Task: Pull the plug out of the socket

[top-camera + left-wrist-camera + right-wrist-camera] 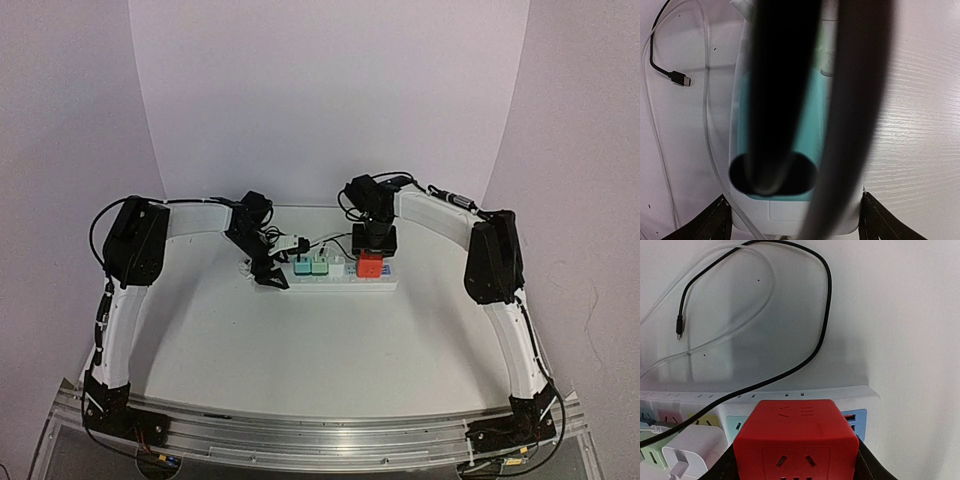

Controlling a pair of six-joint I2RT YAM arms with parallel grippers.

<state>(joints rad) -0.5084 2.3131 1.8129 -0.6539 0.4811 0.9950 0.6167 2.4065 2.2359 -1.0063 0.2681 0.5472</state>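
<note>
Socket (340,284) lies lengthwise across the middle of the tabletop (320,350), with a red plug (371,266) seated at its right end.
Right gripper (796,467) is closed on the red plug's sides; its raised top marking is too faint to read. Left gripper (796,220) clamps the socket's left end. Mint plugs (301,267) sit between, and loose cables (826,315) lie behind.

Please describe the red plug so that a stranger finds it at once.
Find the long white plastic power strip across the far middle of the white table. At its right end sits a red plastic cube plug. It alone is red; its nearest neighbour is a white plug.
</note>
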